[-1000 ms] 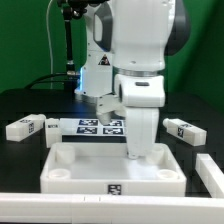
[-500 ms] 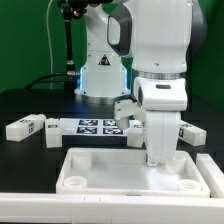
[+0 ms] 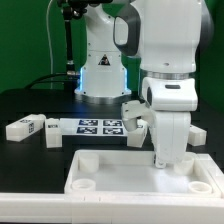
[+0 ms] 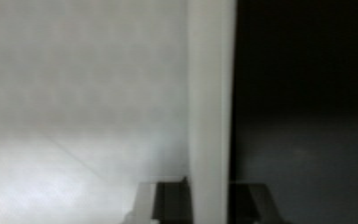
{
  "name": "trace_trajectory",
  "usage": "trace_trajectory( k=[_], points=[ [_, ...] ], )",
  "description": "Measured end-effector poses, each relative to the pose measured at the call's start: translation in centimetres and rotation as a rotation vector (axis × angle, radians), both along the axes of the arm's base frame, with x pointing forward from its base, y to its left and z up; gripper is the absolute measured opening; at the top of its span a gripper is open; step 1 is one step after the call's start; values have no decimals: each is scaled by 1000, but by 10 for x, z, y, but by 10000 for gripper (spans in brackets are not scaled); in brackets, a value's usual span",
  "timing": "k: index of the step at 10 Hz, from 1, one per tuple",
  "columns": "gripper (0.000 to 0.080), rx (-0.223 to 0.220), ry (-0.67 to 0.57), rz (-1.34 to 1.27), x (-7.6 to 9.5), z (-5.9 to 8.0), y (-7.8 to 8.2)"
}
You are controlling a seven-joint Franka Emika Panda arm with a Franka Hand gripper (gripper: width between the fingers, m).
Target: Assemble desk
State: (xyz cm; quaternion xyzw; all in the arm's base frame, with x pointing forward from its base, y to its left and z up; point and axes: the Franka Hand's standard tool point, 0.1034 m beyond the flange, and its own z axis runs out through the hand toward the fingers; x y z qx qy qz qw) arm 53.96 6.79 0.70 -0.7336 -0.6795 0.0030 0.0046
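Tabletop (image 3: 120, 172) lies flat at 6 o'clock in the exterior view, with its raised rim and round corner sockets (image 3: 87, 158) facing up. Its long axis runs from 9 o'clock to 3 o'clock, and the 3 o'clock end reaches the picture's edge. The jaws are clamped on the far long rim, toward the 3 o'clock end. In the wrist view the thin rim wall (image 4: 211, 100) stands between the 2 dark fingers (image 4: 167, 200), with the pale floor of the tabletop on one side and darkness on the other.

The step in hand looks like shifting the tabletop by that rim. To do it well:
- Keep the part flat on the black desk (image 3: 30, 100) and drag it rather than lift it, because a grip this far off centre would tip it.
- Pull in a straight line, since any wrist twist would swing the free 9 o'clock end.
- Hold low on the wall so the thin rim does not flex or slip out.

Just beyond the far rim, toward 10 o'clock, is the marker board (image 3: 98, 125), which seems close enough for the tabletop to ride over if pushed that way. 2 loose legs sit at 9 o'clock (image 3: 25, 127) (image 3: 54, 133) and 1 at 3 o'clock (image 3: 200, 132), all apart from the tabletop. The nearest leg at 3 o'clock could be knocked.
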Motion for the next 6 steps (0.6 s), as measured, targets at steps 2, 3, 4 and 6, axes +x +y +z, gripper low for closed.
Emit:
trace_trajectory(
  k=[2, 3, 4, 6],
  points=[
    [240, 0, 0, 0, 0, 0, 0],
    [415, 0, 0, 0, 0, 0, 0],
    [415, -1, -1, -1, 0, 1, -1],
    [593, -5, -9, -5, -4, 12, -3]
  ],
)
